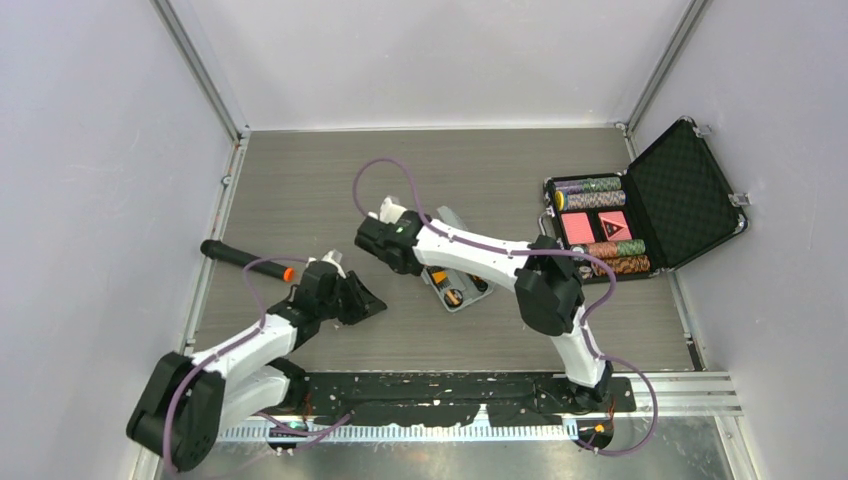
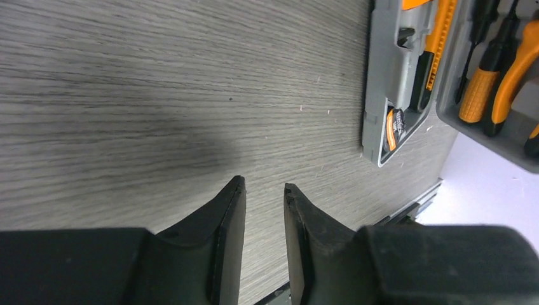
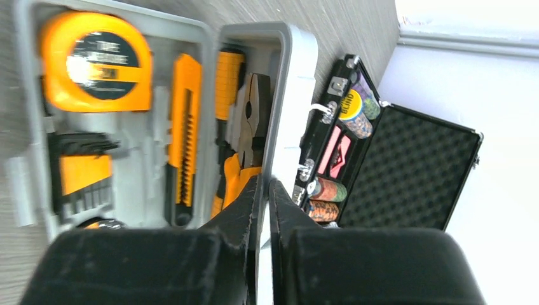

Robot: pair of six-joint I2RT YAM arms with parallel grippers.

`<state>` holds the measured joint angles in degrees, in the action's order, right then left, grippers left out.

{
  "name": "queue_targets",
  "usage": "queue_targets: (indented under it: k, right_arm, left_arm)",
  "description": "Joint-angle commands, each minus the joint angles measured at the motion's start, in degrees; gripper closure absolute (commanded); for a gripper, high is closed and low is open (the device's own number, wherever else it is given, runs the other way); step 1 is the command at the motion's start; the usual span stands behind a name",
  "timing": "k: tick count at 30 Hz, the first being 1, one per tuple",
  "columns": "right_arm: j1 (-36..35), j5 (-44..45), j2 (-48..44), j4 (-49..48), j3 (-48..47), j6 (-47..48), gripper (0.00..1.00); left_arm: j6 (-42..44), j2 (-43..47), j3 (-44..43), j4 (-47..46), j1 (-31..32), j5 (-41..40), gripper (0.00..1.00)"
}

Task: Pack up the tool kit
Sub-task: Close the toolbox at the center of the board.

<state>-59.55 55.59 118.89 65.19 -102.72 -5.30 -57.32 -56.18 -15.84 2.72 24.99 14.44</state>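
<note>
One black orange-tipped tool loose left of left gripper, long axis crosswise; nearer left arm. Left gripper slightly parted, empty; right gripper clenched on edge of tool kit's lid.

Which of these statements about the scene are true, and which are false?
1. The tool kit lies open. True.
2. The left gripper holds a tool. False: nothing is between its fingers; a black tool lies on the table.
3. The tape measure sits in the kit. True.
4. The chip case is closed. False: its lid stands open.
5. The right gripper is wide open. False: it is shut.
</note>
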Motion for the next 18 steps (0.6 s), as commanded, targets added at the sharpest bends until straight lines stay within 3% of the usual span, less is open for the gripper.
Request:
queue_targets:
  k: [1,6,9,12,18]
  right_arm:
    - [-2.9,-0.5,1.3,2.7,-4.2,-3.9,0.95]
    - [-4.2,-4.8,0.4,1.5,-3.5,-4.9,0.94]
    - [-5.0,-13.3,-1.5,-3.0,-1.4,-4.7,0.91]
    - [-5.2,-22.4,-5.6,-8.1,1.8,-4.9,0.80]
    - [-1.5,-27.0,-15.0,-15.0,9.2,-4.9,0.61]
  left_arm:
    - [-5.8,-8.0,1.1,-19.1,0.0,5.8,0.72]
    - [-7.2,-15.1,-1.1,-25.1,2.2,6.5,0.72]
    - [-7.3,-14.8,-0.6,-25.7,2.7,5.3,0.72]
    - [-7.2,-12.7,0.4,-24.8,2.8,3.4,0.72]
    - [-5.8,-10.8,-0.7,-22.1,3.8,1.9,0.71]
